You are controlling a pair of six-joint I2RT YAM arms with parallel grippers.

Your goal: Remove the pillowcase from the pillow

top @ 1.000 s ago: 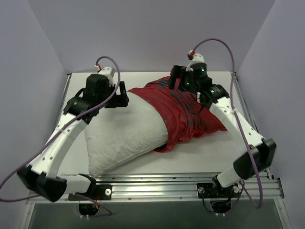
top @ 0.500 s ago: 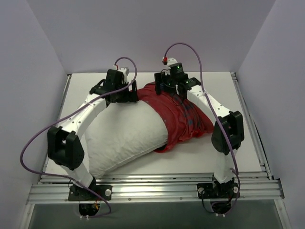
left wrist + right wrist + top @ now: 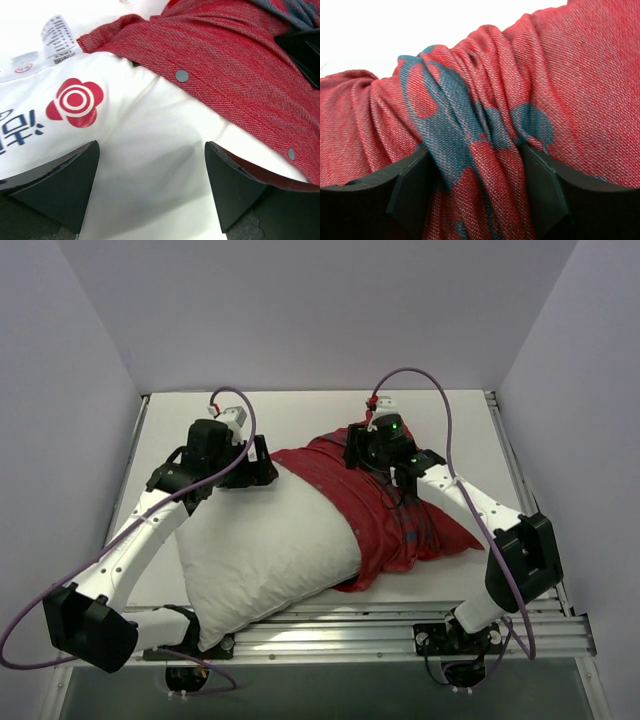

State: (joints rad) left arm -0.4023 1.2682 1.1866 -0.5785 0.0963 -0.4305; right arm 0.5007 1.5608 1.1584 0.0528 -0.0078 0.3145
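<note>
- While the pillow [image 3: 260, 540] lies slantwise on the desk [image 3: 300, 410], its long axis runs from the near-left corner up to the far right. The pillowcase [image 3: 390, 510] sleeves only the right-hand part of it.
- Its open hem, marked by snap fasteners [image 3: 181, 76], faces left across the middle of the pillow. By my reading the cloth must therefore travel rightward along that axis to come off.
- The right hand [image 3: 474, 150] sits on top of the pillowcase at its far end and is clearly the nearer arm to it. A gathered ridge of red cloth stands between its fingers and touches both, so it grips the fabric.
- The left hand [image 3: 151, 150] is wide and holds nothing. It straddles bare white pillow just left of the hem, placed to pin the pillow while the other arm pulls.
- Against half a second ago, both hands sit farther toward the near side, and the left elbow has swung low and out to the left.
- The pillow has slid nearer too: its near-left corner now hangs over the front rail. The closed tip of the pillowcase reaches farther right.
- The right hand has narrowed onto the cloth.
</note>
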